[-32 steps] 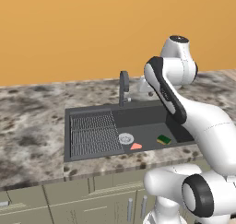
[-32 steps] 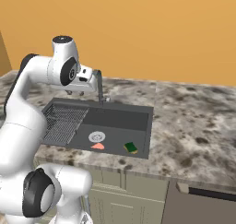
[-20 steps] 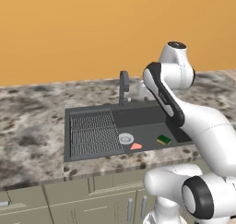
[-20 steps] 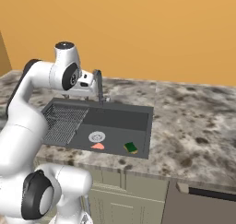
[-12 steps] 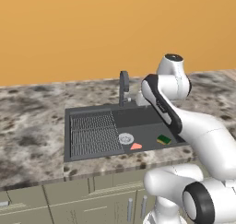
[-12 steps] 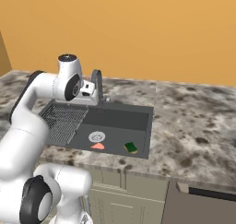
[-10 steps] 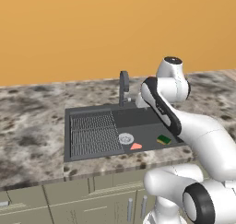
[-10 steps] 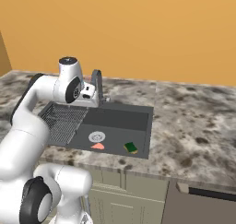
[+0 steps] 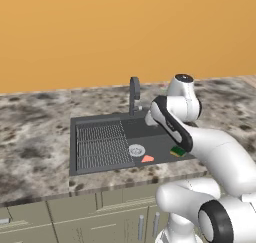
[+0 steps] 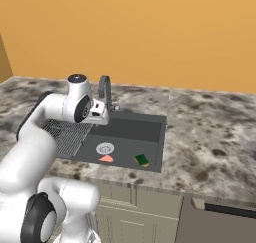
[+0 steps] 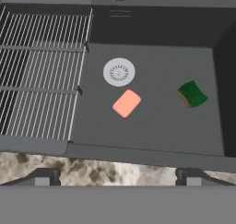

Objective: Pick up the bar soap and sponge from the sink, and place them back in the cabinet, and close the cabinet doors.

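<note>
While the jaws hang spread and empty above the sink, with the bar soap just beyond them and the sponge further right, the reach seems underway; next comes lowering onto the soap.

The sink is a wide dark grey basin. The pink soap lies flat on the sink floor, just below the sink's round silver drain and close to it. The sponge, green face up with a yellow edge, lies apart from the soap, toward the sink's right wall.
</note>
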Robot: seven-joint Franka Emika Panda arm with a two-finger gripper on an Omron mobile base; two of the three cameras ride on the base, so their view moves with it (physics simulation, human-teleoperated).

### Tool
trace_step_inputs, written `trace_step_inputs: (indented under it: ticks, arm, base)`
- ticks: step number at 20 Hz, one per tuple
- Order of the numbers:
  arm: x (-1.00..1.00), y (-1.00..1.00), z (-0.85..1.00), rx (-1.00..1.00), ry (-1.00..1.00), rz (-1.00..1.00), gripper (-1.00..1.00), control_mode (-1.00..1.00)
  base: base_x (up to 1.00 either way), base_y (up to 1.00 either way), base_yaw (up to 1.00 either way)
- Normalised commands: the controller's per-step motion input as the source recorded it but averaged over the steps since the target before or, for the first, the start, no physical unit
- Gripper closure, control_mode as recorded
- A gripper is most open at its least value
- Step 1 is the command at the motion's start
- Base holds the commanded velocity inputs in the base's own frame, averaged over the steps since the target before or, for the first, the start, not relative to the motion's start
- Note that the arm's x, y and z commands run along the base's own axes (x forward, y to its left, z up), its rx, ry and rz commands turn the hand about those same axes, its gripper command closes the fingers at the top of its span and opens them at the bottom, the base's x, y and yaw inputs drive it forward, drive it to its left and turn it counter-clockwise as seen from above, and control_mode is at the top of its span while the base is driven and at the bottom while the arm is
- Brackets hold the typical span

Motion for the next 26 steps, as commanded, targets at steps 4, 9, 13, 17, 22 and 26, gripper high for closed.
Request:
trace_step_inputs:
  ticks: [4,9,13,17,22,26]
  arm:
    - [0.16,0.0,-0.34,0.0,0.0,0.0,-1.0,-1.0]
    - [0.19,0.0,-0.33,0.0,0.0,0.0,-1.0,-1.0]
    - [0.2,0.0,-0.34,0.0,0.0,0.0,-1.0,-1.0]
    - [0.21,0.0,-0.31,0.0,0.0,0.0,-1.0,-1.0]
    - [0.2,0.0,-0.3,0.0,0.0,0.0,-1.0,-1.0]
    - [0.19,0.0,-0.29,0.0,0.0,0.0,-1.0,-1.0]
  base:
    - [0.0,0.0,0.0]
    - [0.0,0.0,0.0]
    - [0.0,0.0,0.0]
    - [0.0,0.0,0.0]
    - [0.0,0.0,0.0]
    - [0.0,0.0,0.0]
